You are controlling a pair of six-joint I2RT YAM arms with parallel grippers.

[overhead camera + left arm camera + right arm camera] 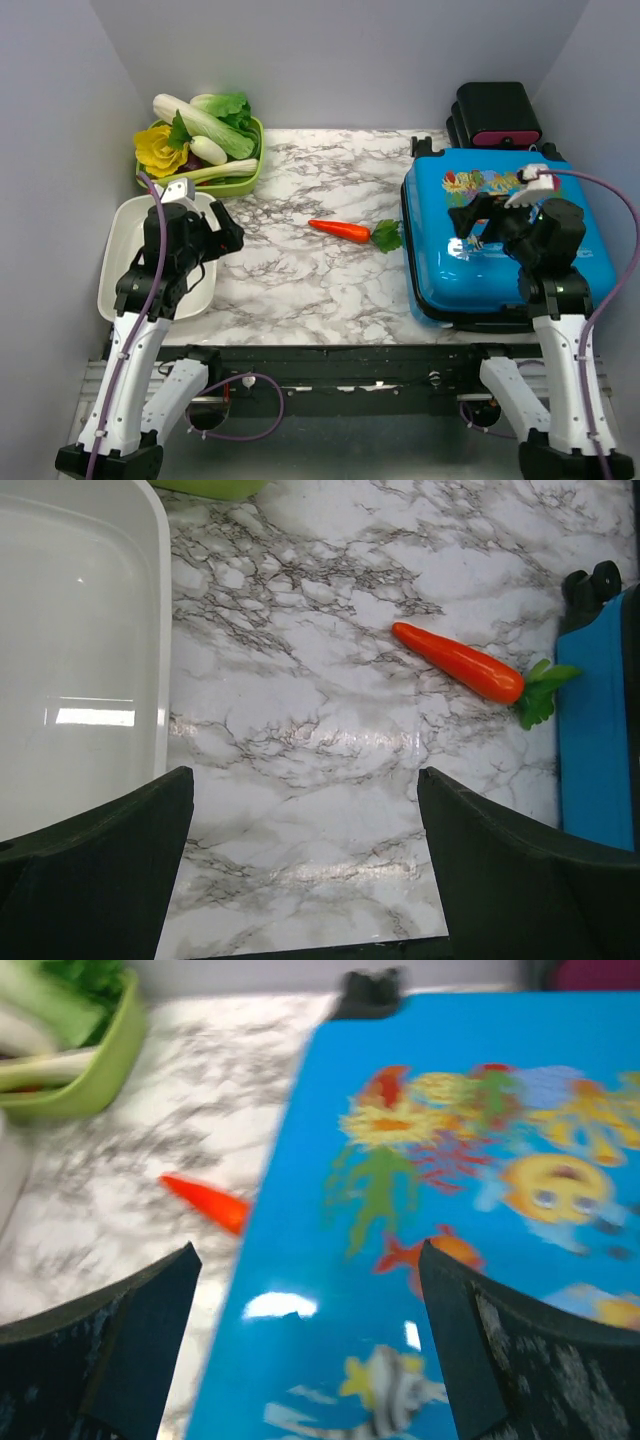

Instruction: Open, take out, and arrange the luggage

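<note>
The blue luggage (470, 265) with fish prints lies flat and closed at the right of the table; it also shows in the right wrist view (450, 1220) and at the right edge of the left wrist view (598, 750). My right gripper (472, 225) hovers over its lid, jaws wide open and empty (305, 1350). My left gripper (228, 238) is open and empty above the marble next to the white tray (125, 290), as the left wrist view (305, 870) shows.
An orange carrot (342, 230) lies mid-table just left of the luggage, also seen in the left wrist view (462, 663). A green bowl of vegetables (205, 148) stands at the back left. A black box with pink drawers (495, 115) stands behind the luggage.
</note>
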